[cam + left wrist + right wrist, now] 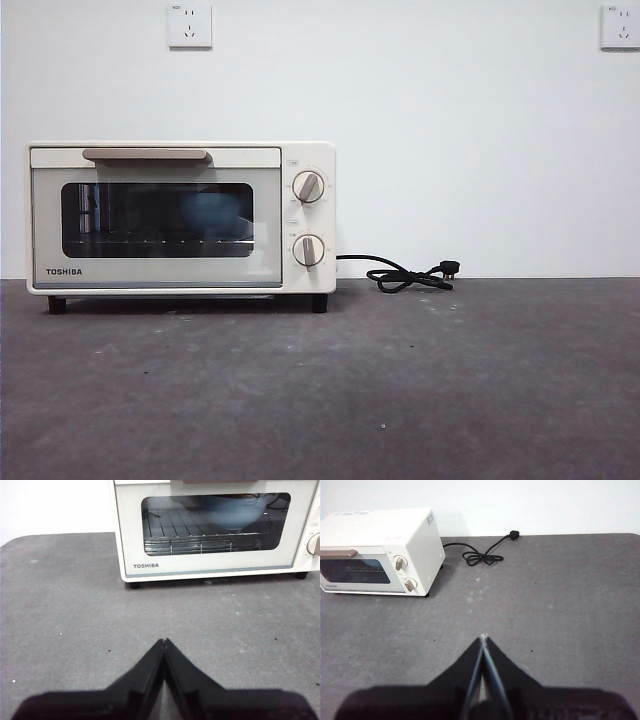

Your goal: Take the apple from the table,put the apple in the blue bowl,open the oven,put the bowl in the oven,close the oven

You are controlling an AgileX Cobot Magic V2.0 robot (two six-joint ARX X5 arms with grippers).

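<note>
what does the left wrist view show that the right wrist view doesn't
Only the left wrist view looks through the glass door: the blue bowl sits on the wire rack inside, and the left gripper hangs shut above the table. Only the right wrist view shows the oven's top, both knobs, the black cord with its plug, and the shut right gripper. Both show the closed oven on the table.

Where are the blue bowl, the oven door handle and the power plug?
blue bowl (232, 511): left wrist view, its side wall behind the oven's glass door.
oven door handle (146, 154): front view, middle of the beige bar.
power plug (450, 267): front view, the black plug body at the cord's end.
</note>
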